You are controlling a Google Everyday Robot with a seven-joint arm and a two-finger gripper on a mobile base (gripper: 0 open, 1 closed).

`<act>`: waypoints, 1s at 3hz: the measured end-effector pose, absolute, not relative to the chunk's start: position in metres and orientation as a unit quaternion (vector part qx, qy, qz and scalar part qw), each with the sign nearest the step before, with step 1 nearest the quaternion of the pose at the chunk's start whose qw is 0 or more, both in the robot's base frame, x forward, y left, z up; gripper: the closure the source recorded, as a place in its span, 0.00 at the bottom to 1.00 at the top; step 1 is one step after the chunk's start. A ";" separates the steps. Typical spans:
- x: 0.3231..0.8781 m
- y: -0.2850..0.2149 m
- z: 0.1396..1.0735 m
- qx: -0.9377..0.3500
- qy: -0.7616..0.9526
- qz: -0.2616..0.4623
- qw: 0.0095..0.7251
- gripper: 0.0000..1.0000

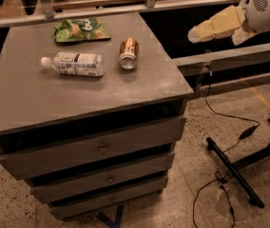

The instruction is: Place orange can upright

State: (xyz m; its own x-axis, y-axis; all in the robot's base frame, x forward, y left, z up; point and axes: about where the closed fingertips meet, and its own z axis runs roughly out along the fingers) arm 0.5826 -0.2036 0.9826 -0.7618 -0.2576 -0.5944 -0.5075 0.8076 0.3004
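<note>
On the left of the grey cabinet top point(54, 103) we see 1 clear water bottle point(73, 63) lying on its side, its white cap pointing left. Behind it, at the far edge, lies 1 green snack bag point(80, 30). Just right of the bottle, and not touching it, the orange can point(128, 53) lies on its side in the far right part of the top. Its length runs near to far, and its silver end faces the near edge. Under the top, the cabinet front shows 3 drawers point(101, 148), each with a small knob in the middle.

Right of the cabinet, past its right edge and well apart from the can, the cream gripper point(195, 33) hangs in the air and points left toward the cabinet. It sits on a rounded white arm point(265, 6) at the far right. The gripper is spread fully open. Below it, black cables point(230, 127) trail over the speckled floor beside the black legs of a stand point(235, 172).
</note>
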 end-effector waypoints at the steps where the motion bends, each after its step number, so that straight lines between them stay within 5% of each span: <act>1: 0.608 -0.185 0.977 -0.154 0.913 0.271 0.262 0.00; 3: 0.616 -0.174 0.980 -0.121 0.911 0.285 0.271 0.00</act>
